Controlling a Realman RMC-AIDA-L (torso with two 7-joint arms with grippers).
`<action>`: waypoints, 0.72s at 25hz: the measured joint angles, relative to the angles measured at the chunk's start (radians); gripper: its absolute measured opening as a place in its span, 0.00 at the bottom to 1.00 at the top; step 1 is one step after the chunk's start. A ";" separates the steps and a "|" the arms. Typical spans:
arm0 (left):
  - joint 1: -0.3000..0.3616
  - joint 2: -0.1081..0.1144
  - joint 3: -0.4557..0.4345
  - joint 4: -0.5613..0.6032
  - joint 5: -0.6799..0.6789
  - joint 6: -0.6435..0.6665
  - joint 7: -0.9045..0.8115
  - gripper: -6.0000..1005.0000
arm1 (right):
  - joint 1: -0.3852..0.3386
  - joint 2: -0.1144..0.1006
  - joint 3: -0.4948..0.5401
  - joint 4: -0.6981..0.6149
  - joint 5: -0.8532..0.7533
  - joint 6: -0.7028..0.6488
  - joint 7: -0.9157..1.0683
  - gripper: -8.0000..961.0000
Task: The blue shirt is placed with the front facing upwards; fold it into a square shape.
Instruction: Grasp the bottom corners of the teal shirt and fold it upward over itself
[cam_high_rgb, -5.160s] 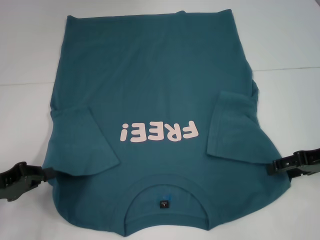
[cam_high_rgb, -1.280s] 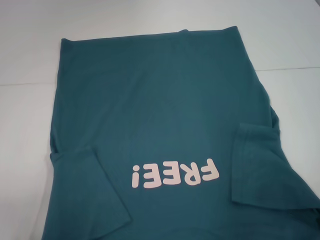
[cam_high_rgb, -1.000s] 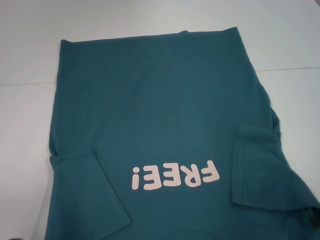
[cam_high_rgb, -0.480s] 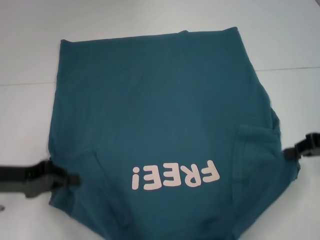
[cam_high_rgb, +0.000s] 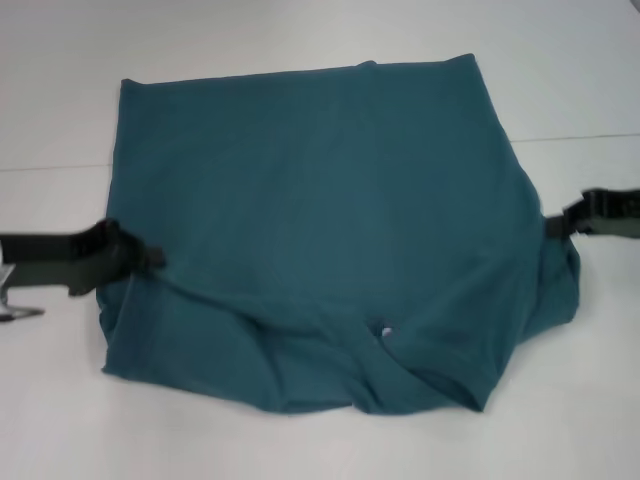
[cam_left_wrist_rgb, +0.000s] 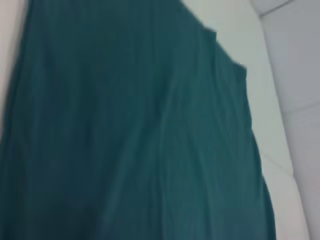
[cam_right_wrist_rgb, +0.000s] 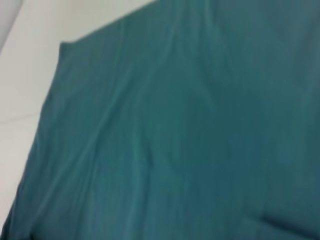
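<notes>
Blue shirt (cam_high_rgb: 330, 200), a large dark teal-blue cotton T-shirt, lies spread on the pale white surface (cam_high_rgb: 300, 440) between the two sets of fingers, its near part doubled over toward the far hem so that only plain cloth faces up. The left gripper (cam_high_rgb: 140, 258), black, sits at the shirt's left edge with its fingers closed on the folded-over cloth there; the right gripper (cam_high_rgb: 562, 222), also black, sits at the shirt's right edge, and from what shows its fingers are pinched on the cloth at that side, the fabric bunching and sagging just below them. Between the two grips the folded layer droops in a loose, wrinkled curve toward the robot, with a small pale spot (cam_high_rgb: 386, 331) showing on that drooping edge. The far hem lies flat and straight, well beyond both sets of fingers. Half a second earlier the pink "FREE!" lettering on the chest was in plain sight and both grippers were lower at the shirt's sides; now the lettering is covered by the folded layer, both sleeves are hidden, and both grippers have moved farther from the robot. No writing or label can be read at this moment. The left wrist view shows only teal cloth (cam_left_wrist_rgb: 130, 140) with a strip of the pale surface beside it, and the right wrist view likewise shows creased teal cloth (cam_right_wrist_rgb: 190, 130) filling most of its field.
</notes>
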 joint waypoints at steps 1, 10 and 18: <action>-0.011 0.000 0.000 -0.008 -0.009 -0.022 0.000 0.02 | 0.009 0.003 0.000 0.003 0.002 0.021 0.000 0.02; -0.072 0.001 0.006 -0.038 -0.035 -0.150 -0.019 0.01 | 0.046 0.011 -0.002 0.031 0.073 0.145 0.025 0.02; -0.108 -0.007 0.090 -0.106 -0.028 -0.365 -0.032 0.01 | 0.071 0.012 -0.025 0.123 0.072 0.308 0.029 0.02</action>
